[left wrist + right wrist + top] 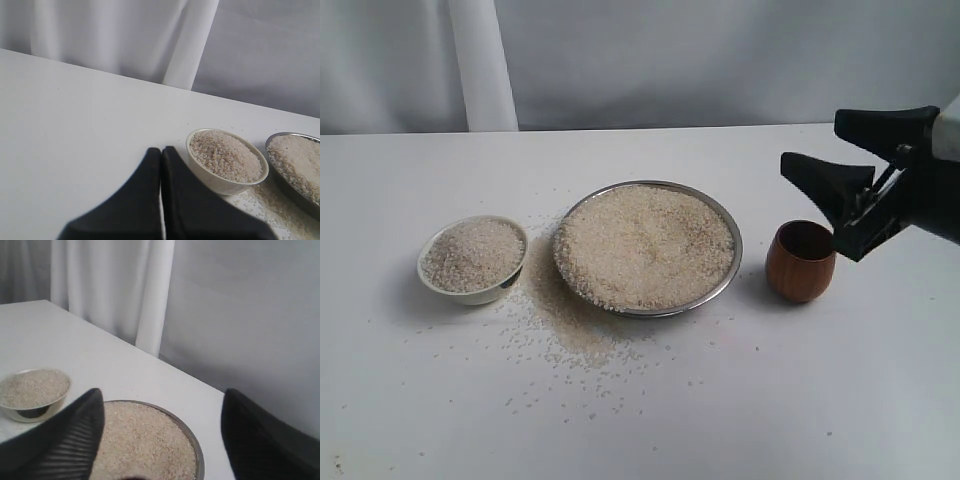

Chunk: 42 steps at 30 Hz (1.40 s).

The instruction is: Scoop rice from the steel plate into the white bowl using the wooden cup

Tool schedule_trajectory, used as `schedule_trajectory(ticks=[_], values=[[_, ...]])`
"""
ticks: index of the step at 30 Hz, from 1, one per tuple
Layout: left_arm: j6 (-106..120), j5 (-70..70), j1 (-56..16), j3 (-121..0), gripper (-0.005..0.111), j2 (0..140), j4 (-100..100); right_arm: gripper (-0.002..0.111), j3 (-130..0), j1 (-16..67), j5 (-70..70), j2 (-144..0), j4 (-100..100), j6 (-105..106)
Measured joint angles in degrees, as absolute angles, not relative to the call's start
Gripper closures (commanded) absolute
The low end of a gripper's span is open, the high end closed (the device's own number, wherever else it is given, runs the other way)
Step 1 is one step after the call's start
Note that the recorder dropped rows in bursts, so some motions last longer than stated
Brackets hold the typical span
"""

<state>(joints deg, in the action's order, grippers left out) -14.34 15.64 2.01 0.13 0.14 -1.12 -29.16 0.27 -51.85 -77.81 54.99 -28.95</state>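
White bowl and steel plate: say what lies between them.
Loose spilled rice lies between the white bowl and steel plate, seen in the exterior view.

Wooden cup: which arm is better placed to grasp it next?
Right, likely. The right gripper hangs with open jaws close by the wooden cup; the left gripper, jaws shut, is out by the white bowl, beyond the steel plate.

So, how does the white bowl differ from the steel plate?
The white bowl is small and deep; the steel plate is much wider and shallow. The bowl is matte cream-white; the plate is shiny metal. Both are round and heaped with rice.
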Motion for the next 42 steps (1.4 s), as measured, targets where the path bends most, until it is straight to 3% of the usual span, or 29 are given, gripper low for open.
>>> schedule_trajectory(ticks=[7,8,19,42], values=[[-14.34,15.64,2.01,0.13,0.107,0.14,-1.12,0.098,-29.07,0.27,-48.45,-65.98,60.04,-41.15],[-14.34,15.64,2.01,0.13,0.107,0.14,-1.12,0.108,-29.07,0.27,-48.35,-64.85,60.71,-42.81],[-14.34,15.64,2.01,0.13,0.107,0.14,-1.12,0.108,-29.07,0.27,-48.56,-45.35,71.44,-60.24],[-14.34,15.64,2.01,0.13,0.107,0.14,-1.12,0.108,-29.07,0.27,-47.87,-42.06,71.46,-60.21]])
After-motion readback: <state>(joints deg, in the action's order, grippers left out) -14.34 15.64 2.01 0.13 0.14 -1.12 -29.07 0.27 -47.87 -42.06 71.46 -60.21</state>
